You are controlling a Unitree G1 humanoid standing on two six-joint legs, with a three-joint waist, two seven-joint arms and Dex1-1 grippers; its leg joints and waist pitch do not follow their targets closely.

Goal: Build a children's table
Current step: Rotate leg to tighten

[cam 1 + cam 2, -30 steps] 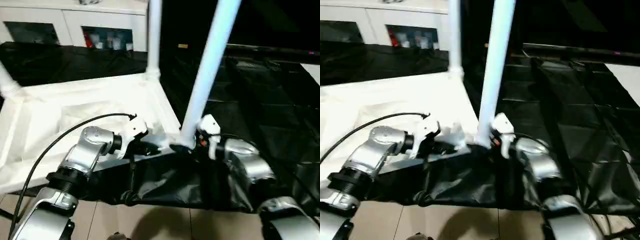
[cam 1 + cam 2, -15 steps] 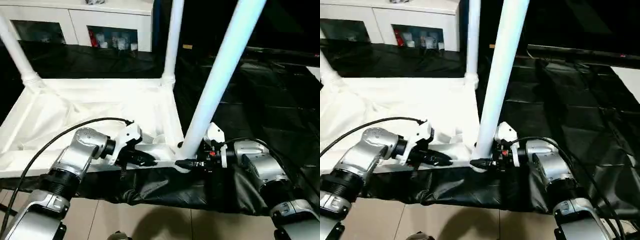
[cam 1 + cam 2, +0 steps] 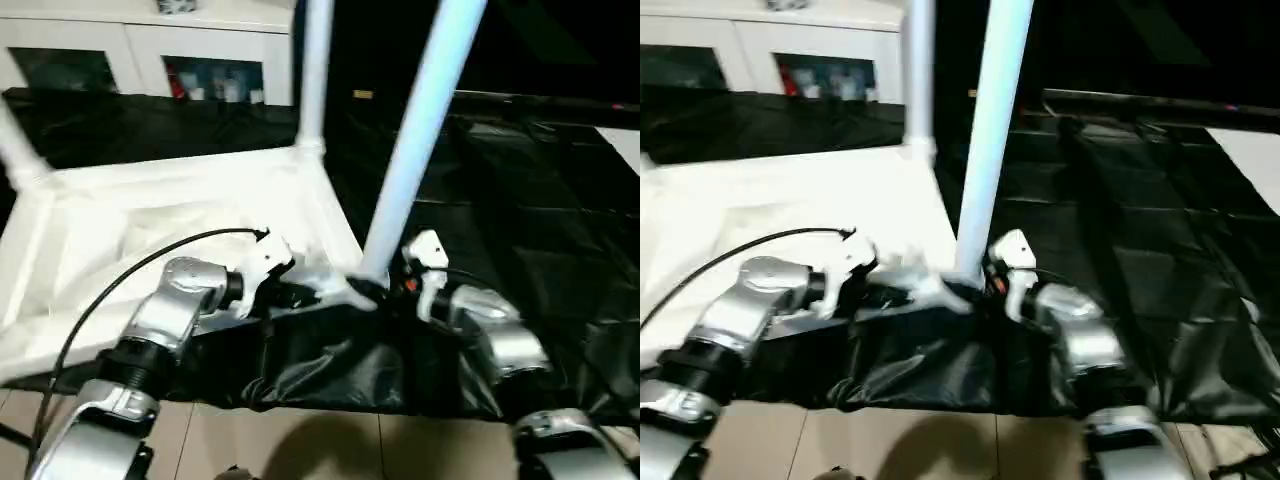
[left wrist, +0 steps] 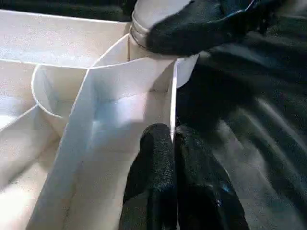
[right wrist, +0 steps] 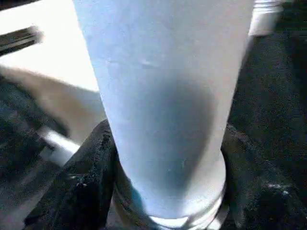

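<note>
The children's table lies upside down, its white top (image 3: 150, 215) on the black cover. A near right leg (image 3: 410, 150) and a far right leg (image 3: 315, 70) stand up from its corners, and a left leg (image 3: 15, 150) shows at the picture's edge. My right gripper (image 3: 372, 290) is shut on the base of the near right leg (image 5: 163, 96), one black finger (image 5: 86, 182) on each side of it. My left gripper (image 4: 173, 143) is shut on the thin rim wall (image 4: 173, 96) just beside that corner socket (image 4: 153, 72).
The black-covered work table (image 3: 520, 200) stretches to the right and back. Its cover hangs crumpled over the front edge (image 3: 330, 360) under both grippers. A white cabinet (image 3: 150, 50) stands at the back. A black cable (image 3: 130, 270) arcs over my left forearm.
The head camera has swayed, so the whole picture shifts. My right gripper has drawn in around the leg's base. My left gripper stays pinched on the rim.
</note>
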